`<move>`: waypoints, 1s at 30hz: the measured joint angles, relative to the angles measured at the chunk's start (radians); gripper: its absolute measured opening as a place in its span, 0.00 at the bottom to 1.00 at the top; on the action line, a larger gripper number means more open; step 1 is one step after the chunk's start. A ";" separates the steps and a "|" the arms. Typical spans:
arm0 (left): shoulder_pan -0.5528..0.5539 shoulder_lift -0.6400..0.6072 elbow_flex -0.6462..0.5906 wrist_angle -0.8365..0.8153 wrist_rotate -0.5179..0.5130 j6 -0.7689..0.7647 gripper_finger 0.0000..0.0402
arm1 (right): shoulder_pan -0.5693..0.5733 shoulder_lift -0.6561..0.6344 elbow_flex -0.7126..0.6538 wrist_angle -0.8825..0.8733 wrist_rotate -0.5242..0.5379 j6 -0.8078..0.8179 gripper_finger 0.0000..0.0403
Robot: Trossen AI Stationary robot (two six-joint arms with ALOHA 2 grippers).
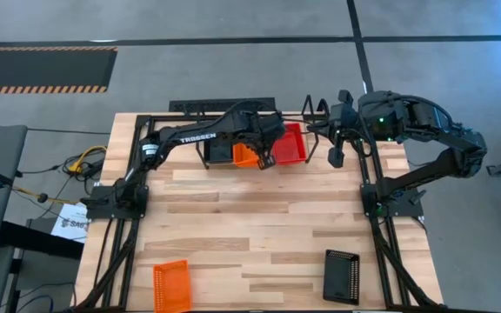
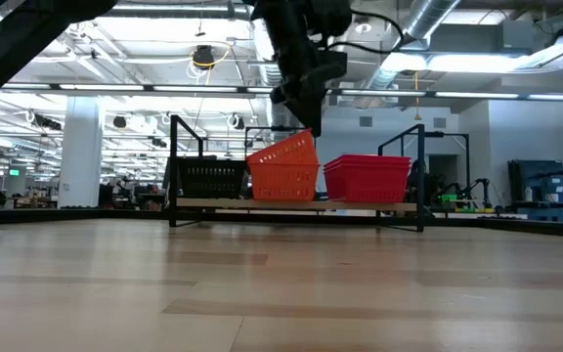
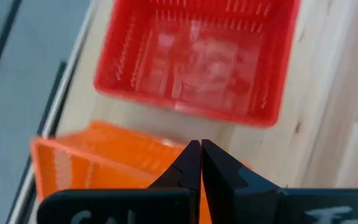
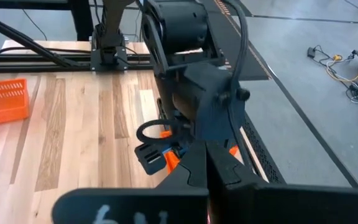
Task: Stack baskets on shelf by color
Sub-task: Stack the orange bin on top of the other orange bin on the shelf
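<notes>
shelf (image 2: 296, 205) sits at the far edge of the table (image 1: 259, 226), three slots across; seen from the table-level camera, one end slot has a black basket (image 2: 211, 179), can't tell how many are nested in it; middle slot has an orange stack (image 2: 283, 181) with the top orange basket (image 2: 283, 153) tilted, one end riding higher than the other, not seated flat; other end slot has a red-pink stack (image 2: 368, 178) sitting level, layer count unclear; nothing visible inside any basket besides other baskets; left gripper (image 1: 263, 156) is over the middle slot, fingers pinched together, appears clamped on the rim of the tilted orange basket; in its wrist view the fingertips (image 3: 199, 163) meet right at the orange wall, red-pink basket just beyond; right gripper (image 1: 336, 155) hangs just off the shelf's red-pink end, fingers closed, holding nothing; its wrist view looks past its own closed tips at the left arm's wrist with a bit of orange under it; two baskets not on the shelf yet: a loose orange basket (image 1: 170, 285) at the near edge of the table on the left arm's side, and a loose black basket (image 1: 342, 276) at the near edge on the right arm's side, well apart from each other and from the shelf; both look empty from above
</notes>
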 joint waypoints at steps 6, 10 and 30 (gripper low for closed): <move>0.002 0.042 0.000 -0.030 -0.009 0.008 0.00 | 0.000 0.000 0.000 -0.008 -0.001 0.002 0.01; -0.007 0.049 -0.001 0.009 -0.019 0.035 0.00 | 0.000 0.000 0.000 -0.014 -0.001 0.002 0.01; 0.034 0.066 0.083 -0.143 -0.049 0.056 0.00 | 0.000 0.000 0.000 -0.029 -0.003 -0.001 0.01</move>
